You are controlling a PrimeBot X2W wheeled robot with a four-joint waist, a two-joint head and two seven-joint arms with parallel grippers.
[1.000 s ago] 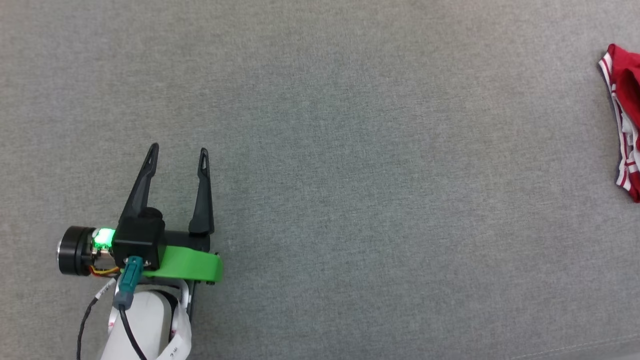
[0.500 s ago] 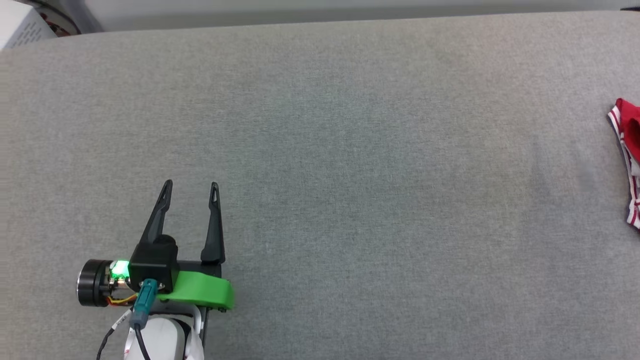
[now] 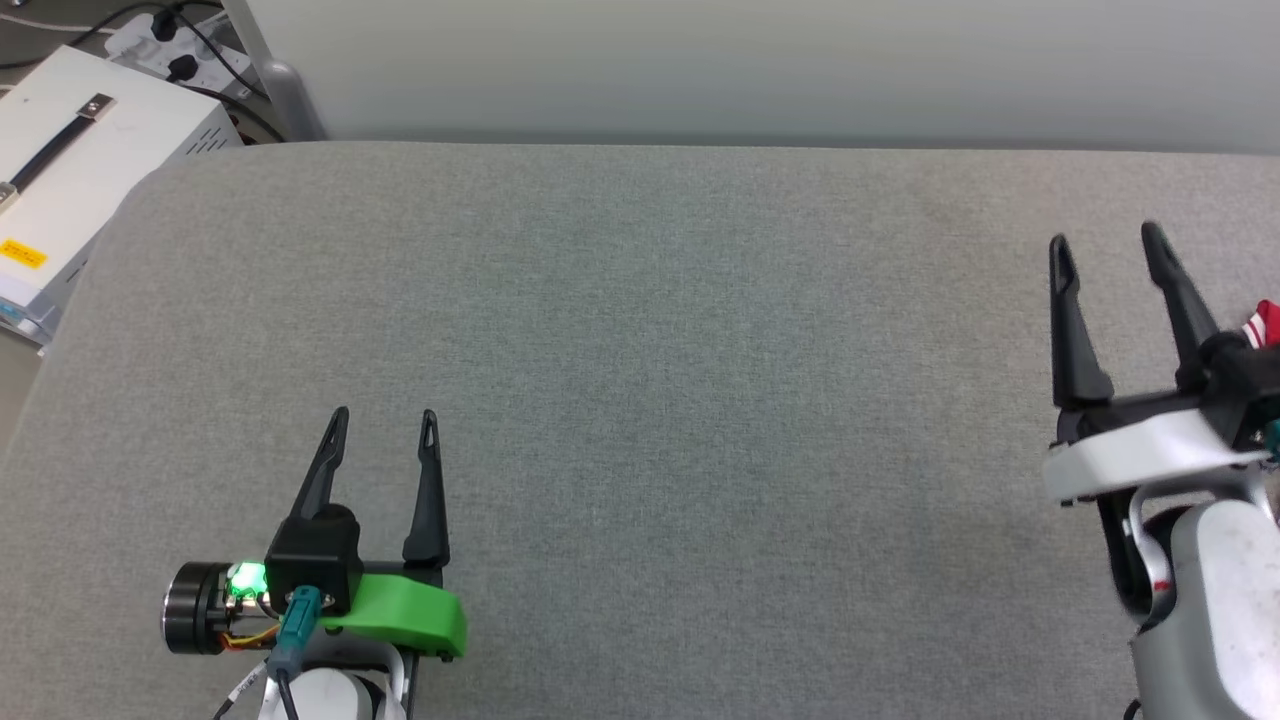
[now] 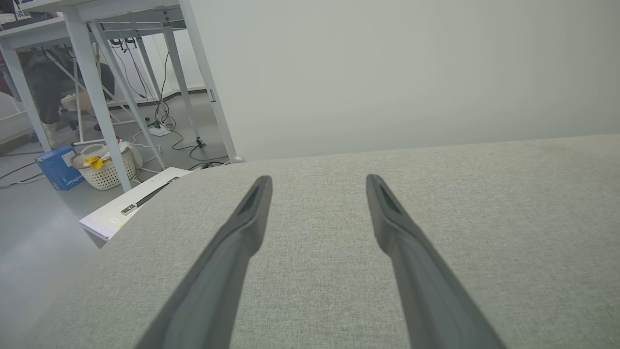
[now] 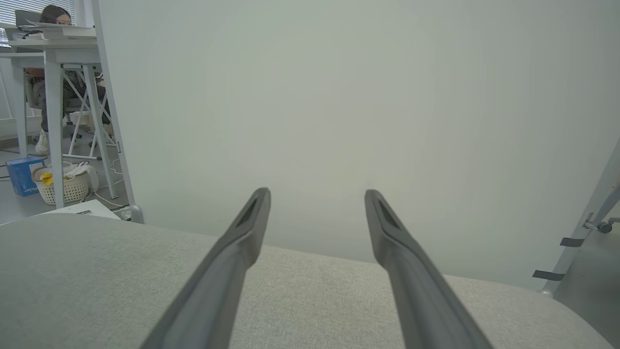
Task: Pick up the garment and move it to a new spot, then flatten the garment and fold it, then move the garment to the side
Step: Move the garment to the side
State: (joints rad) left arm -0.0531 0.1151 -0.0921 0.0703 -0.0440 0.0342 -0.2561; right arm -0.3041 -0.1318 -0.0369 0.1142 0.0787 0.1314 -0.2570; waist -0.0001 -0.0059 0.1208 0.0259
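Note:
Only a small red scrap with white striped trim of the garment (image 3: pixel 1265 322) peeks out at the right edge of the head view, behind my right gripper's body; the rest is hidden or out of frame. My right gripper (image 3: pixel 1103 243) hovers open over the grey surface just left of that scrap, nothing between its fingers. My left gripper (image 3: pixel 384 418) stands open at the lower left, far from the garment, also holding nothing. Both wrist views show open fingers: the left gripper (image 4: pixel 318 180) and the right gripper (image 5: pixel 316 195) above bare grey cloth.
The grey cushioned surface (image 3: pixel 660 400) spans the view, ending at a pale wall behind. A white box with a black handle (image 3: pixel 70 170) sits off its far left corner. White table legs (image 4: pixel 92 92), a basket (image 4: pixel 104 167) and a seated person (image 5: pixel 51 17) lie beyond.
The camera tilted up, bringing the far edge, wall and white box into view. My right gripper has come into the picture at the right, covering most of the garment. The left gripper stays open.

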